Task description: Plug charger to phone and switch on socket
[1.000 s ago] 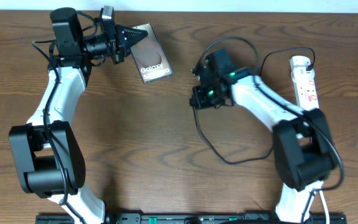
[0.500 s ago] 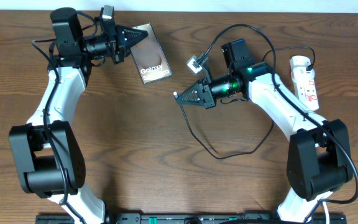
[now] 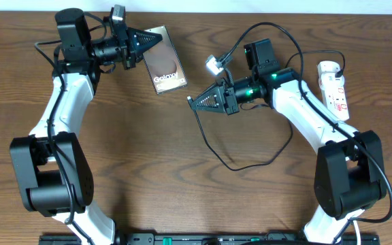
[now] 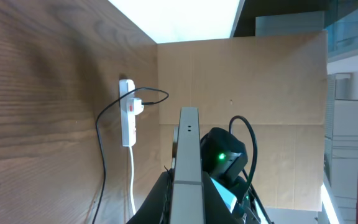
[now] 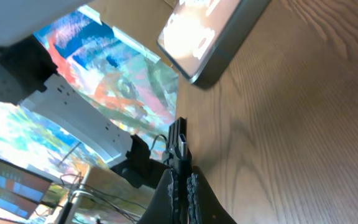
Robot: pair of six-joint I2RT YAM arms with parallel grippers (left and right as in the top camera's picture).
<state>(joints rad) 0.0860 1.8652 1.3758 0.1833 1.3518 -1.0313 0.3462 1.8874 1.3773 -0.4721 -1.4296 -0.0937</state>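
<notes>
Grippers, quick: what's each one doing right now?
The left gripper is closed on the phone, clamping its edge.
The right gripper is closed on the charger, at its connector tip.

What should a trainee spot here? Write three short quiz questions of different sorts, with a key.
1. Which claw grips the phone?
2. True or false: the charger is already plugged into the phone.
3. Where is the power strip? A) at the far right of the table; B) under the phone; C) at the table's near edge.
Key: 1. The left claw. 2. False: the right claw holds its tip clear of the phone. 3. A.
</notes>
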